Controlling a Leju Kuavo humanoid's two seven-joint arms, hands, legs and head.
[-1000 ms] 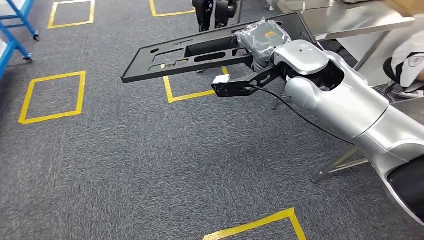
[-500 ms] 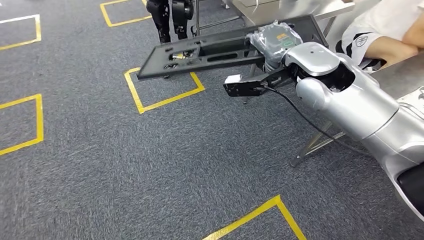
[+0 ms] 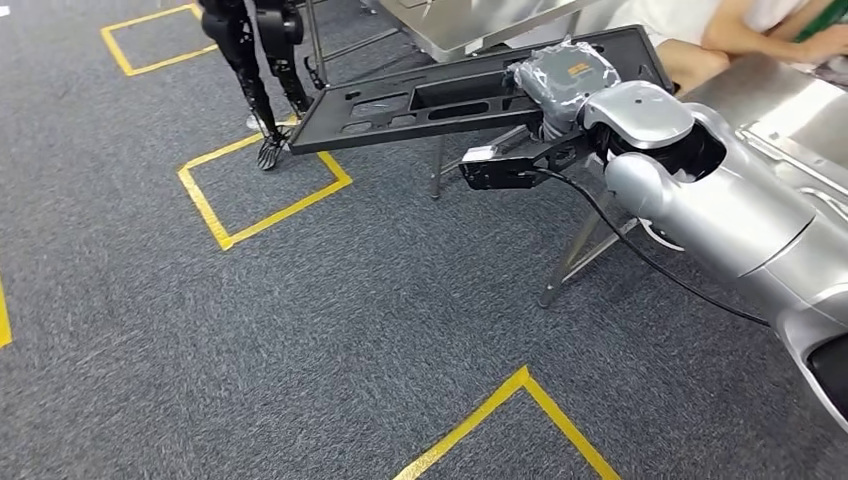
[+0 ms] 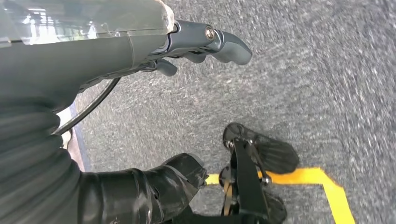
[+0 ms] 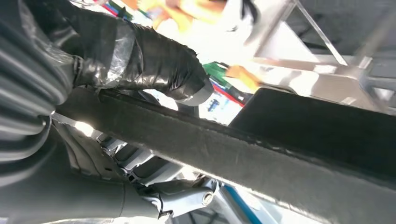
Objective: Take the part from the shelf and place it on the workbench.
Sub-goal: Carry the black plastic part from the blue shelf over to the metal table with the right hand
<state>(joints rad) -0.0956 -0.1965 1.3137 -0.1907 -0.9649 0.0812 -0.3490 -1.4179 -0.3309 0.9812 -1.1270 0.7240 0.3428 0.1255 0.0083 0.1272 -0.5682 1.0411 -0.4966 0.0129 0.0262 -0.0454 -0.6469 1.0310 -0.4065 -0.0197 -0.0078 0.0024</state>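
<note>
A long black flat part with cut-out slots is gripped at its right end by the right hand, whose plastic-wrapped fingers are closed over the top face. In the right wrist view the part's edge is clamped between the wrapped thumb and the darker fingers below. The part is held roughly level above the grey carpet, running from 1 o'clock toward 11 o'clock in the head view. A steel workbench stands at 2 o'clock, just beside the right arm; another metal table is seen at 12 o'clock, behind the part. A person's arm rests near the bench at 1 o'clock. Yellow floor tape marks squares on the carpet. The left hand hangs over the carpet with nothing in it, its fingers open and extended.
</note>
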